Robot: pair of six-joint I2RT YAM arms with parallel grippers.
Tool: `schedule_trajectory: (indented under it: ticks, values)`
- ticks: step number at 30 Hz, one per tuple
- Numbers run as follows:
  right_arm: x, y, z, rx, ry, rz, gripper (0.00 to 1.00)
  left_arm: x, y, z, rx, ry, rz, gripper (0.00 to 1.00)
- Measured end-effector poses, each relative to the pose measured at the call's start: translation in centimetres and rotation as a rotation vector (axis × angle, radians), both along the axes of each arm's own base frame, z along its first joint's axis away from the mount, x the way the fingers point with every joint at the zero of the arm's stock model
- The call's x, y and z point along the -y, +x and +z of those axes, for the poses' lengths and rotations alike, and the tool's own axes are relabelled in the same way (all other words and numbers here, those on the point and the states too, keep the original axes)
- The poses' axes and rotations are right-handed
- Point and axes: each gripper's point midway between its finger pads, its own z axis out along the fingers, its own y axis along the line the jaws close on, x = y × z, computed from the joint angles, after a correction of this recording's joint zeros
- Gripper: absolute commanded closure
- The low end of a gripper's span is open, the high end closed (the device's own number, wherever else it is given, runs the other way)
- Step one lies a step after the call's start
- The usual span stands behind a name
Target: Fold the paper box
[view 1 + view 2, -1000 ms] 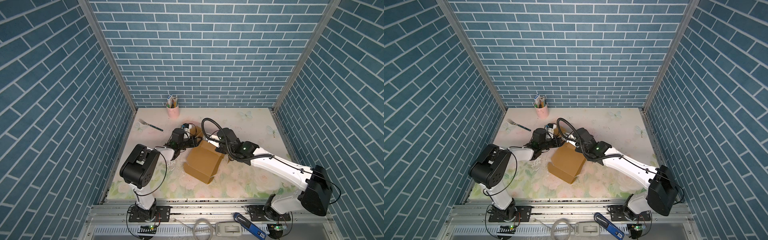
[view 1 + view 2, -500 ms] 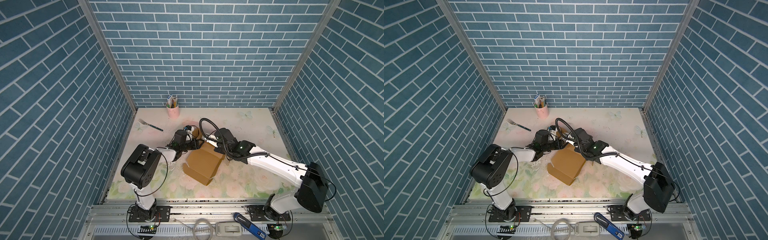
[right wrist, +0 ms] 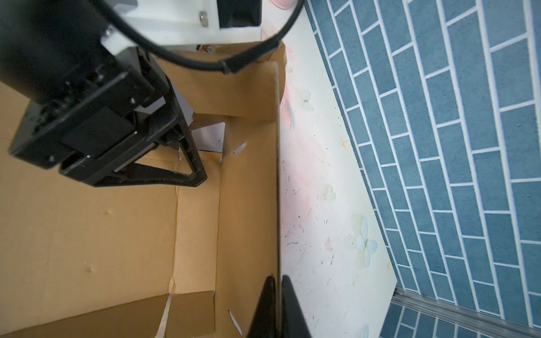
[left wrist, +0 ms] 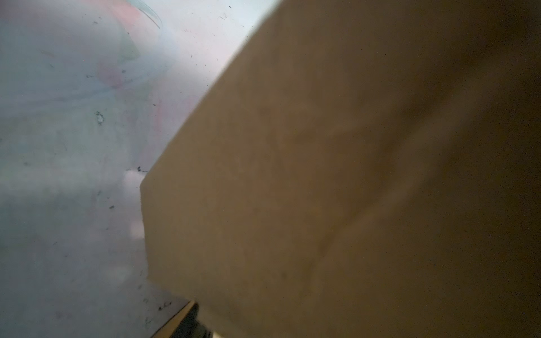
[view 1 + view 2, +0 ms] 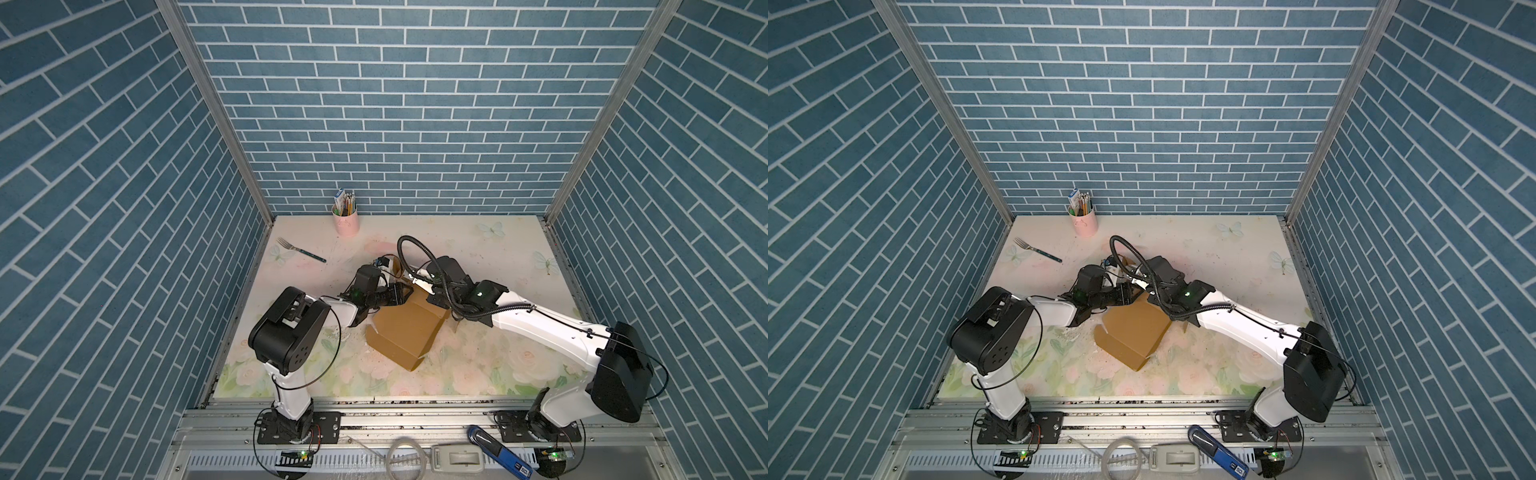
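The plain brown cardboard paper box [image 5: 405, 328] sits mid-bench, half folded, between the two arms. It lies well clear of the pink cup of pencils [image 5: 345, 222] at the back wall and the metal fork with a dark handle [image 5: 300, 249] lying back left on the floral-print bench [image 5: 478, 374]. A blue hand tool [image 5: 498, 449] rests on the front rail.

The right arm's black cable loop [image 5: 409, 253] arches over the box's far end, and both wrists crowd that end and hide it from above. A cardboard panel fills the left wrist view.

The right pincer [image 3: 277, 281] is nipped shut on the top edge of an upright box wall. The left pincer [image 3: 193, 175] reaches inside the box; it stands part open, but I cannot tell whether it holds anything.

Since a second ago the right arm has swung slightly leftward and the box's near corner has slid that way too. The cup and fork have not moved.
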Motion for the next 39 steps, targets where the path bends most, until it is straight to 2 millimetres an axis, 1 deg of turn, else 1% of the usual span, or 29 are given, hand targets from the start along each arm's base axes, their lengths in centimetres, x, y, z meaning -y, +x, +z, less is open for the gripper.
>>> schedule_trajectory:
  ticks: [10, 14, 21, 26, 30, 39]
  values:
    - [-0.1, 0.0, -0.1, -0.01, 0.021, -0.019, 0.92, 0.6, -0.3, -0.2, 0.005, 0.009, 0.0, 0.46]
    - [-0.1, 0.1, -0.4, -0.017, 0.025, -0.027, 0.92, 0.8, -0.5, -0.6, -0.004, 0.014, -0.003, 0.45]
    - [-0.1, 0.1, -0.9, -0.018, 0.025, -0.029, 0.92, 0.7, -0.6, -1.0, -0.014, 0.022, -0.004, 0.45]
    - [0.1, 0.2, -1.1, -0.011, 0.019, -0.036, 0.92, 0.2, -1.0, -1.4, -0.041, 0.047, -0.004, 0.44]
    - [0.3, 0.3, -1.2, 0.002, 0.012, -0.04, 0.92, -0.6, -0.8, -0.6, -0.04, 0.045, 0.013, 0.44]
    - [0.6, 0.5, -1.4, 0.023, 0.002, -0.044, 0.92, -3.2, -0.7, 2.3, 0.01, 0.035, 0.057, 0.44]
